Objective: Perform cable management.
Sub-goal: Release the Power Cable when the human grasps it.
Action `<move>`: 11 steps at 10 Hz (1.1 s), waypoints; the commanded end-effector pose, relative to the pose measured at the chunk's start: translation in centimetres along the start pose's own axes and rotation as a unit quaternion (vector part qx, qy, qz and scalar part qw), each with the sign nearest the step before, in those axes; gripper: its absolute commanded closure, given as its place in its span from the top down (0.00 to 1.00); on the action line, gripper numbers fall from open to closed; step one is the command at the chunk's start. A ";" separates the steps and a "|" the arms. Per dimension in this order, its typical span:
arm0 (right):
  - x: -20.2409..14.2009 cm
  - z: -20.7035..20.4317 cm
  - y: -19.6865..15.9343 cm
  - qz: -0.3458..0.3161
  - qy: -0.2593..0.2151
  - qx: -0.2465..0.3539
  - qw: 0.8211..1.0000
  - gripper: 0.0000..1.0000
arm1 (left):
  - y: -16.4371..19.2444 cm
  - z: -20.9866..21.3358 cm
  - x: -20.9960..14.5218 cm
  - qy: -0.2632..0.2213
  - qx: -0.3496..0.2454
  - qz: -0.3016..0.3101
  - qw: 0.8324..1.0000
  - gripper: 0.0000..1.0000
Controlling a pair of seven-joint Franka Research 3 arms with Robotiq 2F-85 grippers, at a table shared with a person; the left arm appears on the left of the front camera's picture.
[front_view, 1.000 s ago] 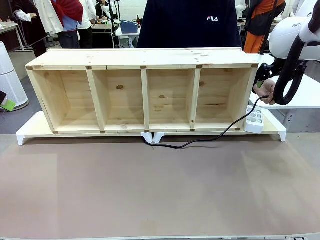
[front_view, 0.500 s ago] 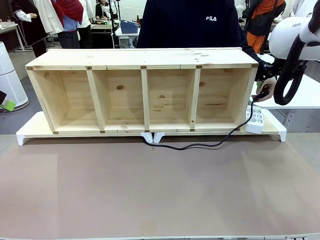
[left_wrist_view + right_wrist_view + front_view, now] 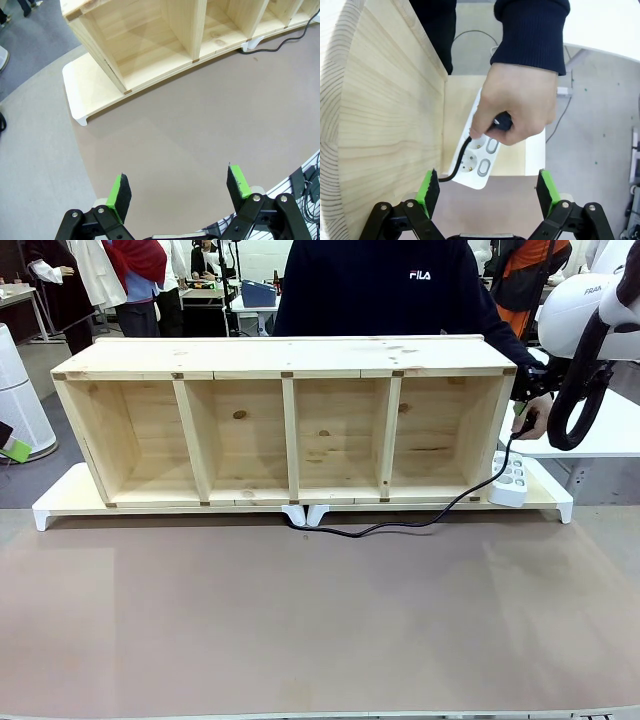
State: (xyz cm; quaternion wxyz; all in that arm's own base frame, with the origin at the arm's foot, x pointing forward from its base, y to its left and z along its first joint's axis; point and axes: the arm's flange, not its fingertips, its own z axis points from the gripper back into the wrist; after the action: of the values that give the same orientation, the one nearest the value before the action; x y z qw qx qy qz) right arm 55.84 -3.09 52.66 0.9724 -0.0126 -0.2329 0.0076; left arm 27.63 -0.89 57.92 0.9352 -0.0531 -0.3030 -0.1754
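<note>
Just past the right end of the wooden shelf [image 3: 290, 425], the person's hand [image 3: 517, 107] pinches the cable [image 3: 400, 523] by its plug, above the white power strip [image 3: 480, 157]. Both grippers, left gripper [image 3: 180, 187] and right gripper [image 3: 485, 187], are spread wide, empty. Readable: "FILA", "FRA".

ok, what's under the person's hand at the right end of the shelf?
The person's hand holds the thin black cable's plug above the white multi-socket power strip, which lies beside the pale wooden shelf. The hand covers the strip's far end and the plug's prongs.
</note>
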 end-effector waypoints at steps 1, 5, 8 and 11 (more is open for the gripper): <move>-0.1 0.0 -0.1 -0.001 0.002 0.000 1.000 1.00 | 0.0 0.1 -0.2 0.003 -0.003 0.005 1.000 1.00; -0.1 0.0 -0.1 -0.001 0.002 0.000 1.000 1.00 | 0.0 0.1 -0.2 0.003 -0.003 0.005 1.000 1.00; -0.1 0.0 -0.1 -0.001 0.002 0.000 1.000 1.00 | 0.0 0.1 -0.2 0.003 -0.003 0.005 1.000 1.00; -0.1 0.0 -0.1 -0.001 0.002 0.000 1.000 1.00 | 0.0 0.1 -0.2 0.003 -0.003 0.005 1.000 1.00</move>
State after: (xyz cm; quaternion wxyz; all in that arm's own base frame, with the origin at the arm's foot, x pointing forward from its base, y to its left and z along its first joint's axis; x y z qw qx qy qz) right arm 55.84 -3.09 52.66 0.9724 -0.0126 -0.2329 0.0076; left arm 27.63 -0.89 57.92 0.9352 -0.0531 -0.3030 -0.1754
